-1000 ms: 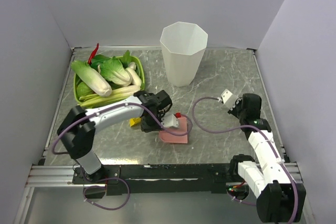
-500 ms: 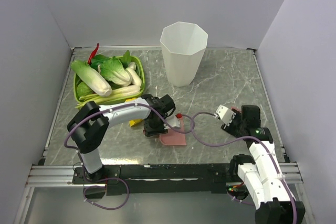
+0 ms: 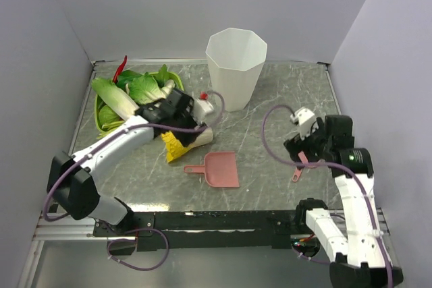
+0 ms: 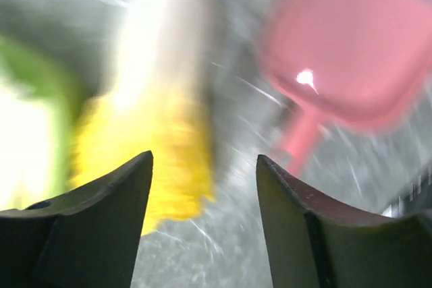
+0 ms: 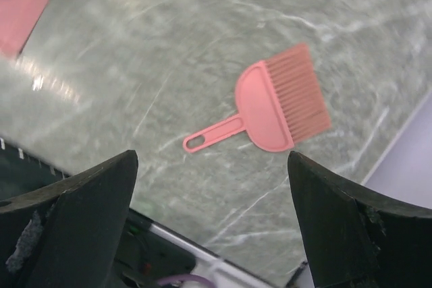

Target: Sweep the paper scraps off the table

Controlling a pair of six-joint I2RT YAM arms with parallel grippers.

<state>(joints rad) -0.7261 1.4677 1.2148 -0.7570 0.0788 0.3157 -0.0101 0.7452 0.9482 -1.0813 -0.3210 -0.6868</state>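
No paper scraps show in any view. A pink dustpan point(image 3: 217, 168) lies flat on the grey marble table point(image 3: 283, 99), free of both arms. My left gripper point(image 3: 194, 126) hovers open behind it, over a yellow-leaved cabbage point(image 3: 181, 144). The blurred left wrist view shows that cabbage point(image 4: 155, 133) and the dustpan point(image 4: 344, 59) beyond the empty left gripper point(image 4: 204, 160). My right gripper point(image 3: 295, 148) is raised and open. Below it a pink brush point(image 5: 280, 106) lies on the table, and its handle point(image 3: 298, 170) pokes out from under the arm. Nothing sits between the fingers of the right gripper point(image 5: 210, 160).
A tall white ribbed bin point(image 3: 235, 65) stands at the back centre. A green tray point(image 3: 101, 121) with leafy cabbages and a red chilli point(image 3: 121, 69) sits at the back left. White walls enclose the table on three sides.
Both grippers opened. The left one let go of the dustpan and swung back-left over the yellow cabbage. The right one let the brush drop to the table and rose.
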